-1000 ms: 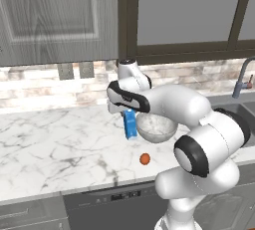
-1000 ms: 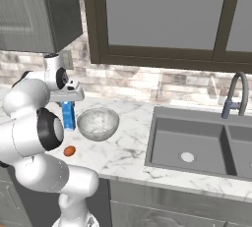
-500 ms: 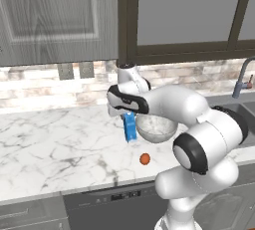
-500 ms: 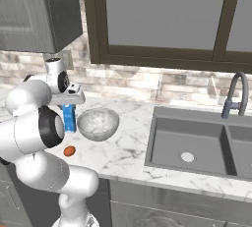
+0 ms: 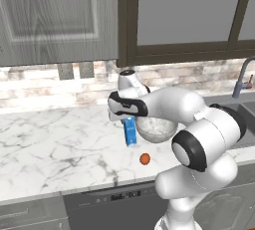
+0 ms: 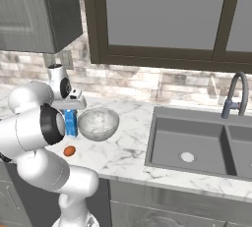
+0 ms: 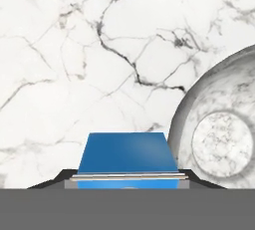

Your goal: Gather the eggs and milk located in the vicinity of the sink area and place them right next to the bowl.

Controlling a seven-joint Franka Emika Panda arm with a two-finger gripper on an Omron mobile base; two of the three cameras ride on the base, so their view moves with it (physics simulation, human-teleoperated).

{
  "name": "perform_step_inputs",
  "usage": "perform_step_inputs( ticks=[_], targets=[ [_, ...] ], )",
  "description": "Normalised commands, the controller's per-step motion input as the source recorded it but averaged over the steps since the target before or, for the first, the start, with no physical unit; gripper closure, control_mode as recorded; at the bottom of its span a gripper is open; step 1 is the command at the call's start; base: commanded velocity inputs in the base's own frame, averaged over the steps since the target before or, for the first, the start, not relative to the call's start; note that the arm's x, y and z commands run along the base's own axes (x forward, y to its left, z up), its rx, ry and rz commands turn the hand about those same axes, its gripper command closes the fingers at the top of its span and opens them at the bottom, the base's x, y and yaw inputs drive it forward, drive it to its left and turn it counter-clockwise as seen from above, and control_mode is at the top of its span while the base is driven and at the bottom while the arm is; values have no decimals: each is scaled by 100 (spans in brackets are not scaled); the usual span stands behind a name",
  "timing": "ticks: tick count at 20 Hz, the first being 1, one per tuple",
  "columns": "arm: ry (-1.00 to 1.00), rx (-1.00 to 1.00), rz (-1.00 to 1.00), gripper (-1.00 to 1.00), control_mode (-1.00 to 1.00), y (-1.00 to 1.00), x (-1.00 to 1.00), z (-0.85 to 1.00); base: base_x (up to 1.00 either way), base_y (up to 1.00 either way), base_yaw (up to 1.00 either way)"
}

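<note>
Bowl (image 5: 157, 129) (speckled, nothing inside) just beside upright milk (image 5: 130, 131).

The gripper (image 5: 128, 117) covers the top of the milk carton (image 5: 130, 132) — its fingertips cannot be made out; the bowl (image 7: 219, 129) is cut off at the hand view's right edge.

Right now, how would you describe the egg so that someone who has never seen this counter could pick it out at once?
Start at the marble counter left of the sink and find the big speckled bowl. Beside the bowl stands the blue milk carton; the egg lies in front of both, nearer the counter's front edge. It is the one small orange-brown ball there.
</note>
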Motion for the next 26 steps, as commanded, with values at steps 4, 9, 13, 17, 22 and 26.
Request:
perform_step_inputs(
  ticks=[4, 9, 13, 17, 22, 26],
  targets=[
    [0, 0, 0, -100, -100, 0, 0, 0, 0, 0, 0],
    [0, 0, 0, -100, -100, 0, 0, 0, 0, 0, 0],
    [0, 0, 0, -100, -100, 0, 0, 0, 0, 0, 0],
    [0, 0, 0, -100, -100, 0, 0, 0, 0, 0, 0],
    [-9, 0, 0, -100, -100, -8, -5, 14, 0, 0, 0],
    [-13, 2, 0, -100, -100, -19, -18, 39, 0, 0, 0]
  ],
)
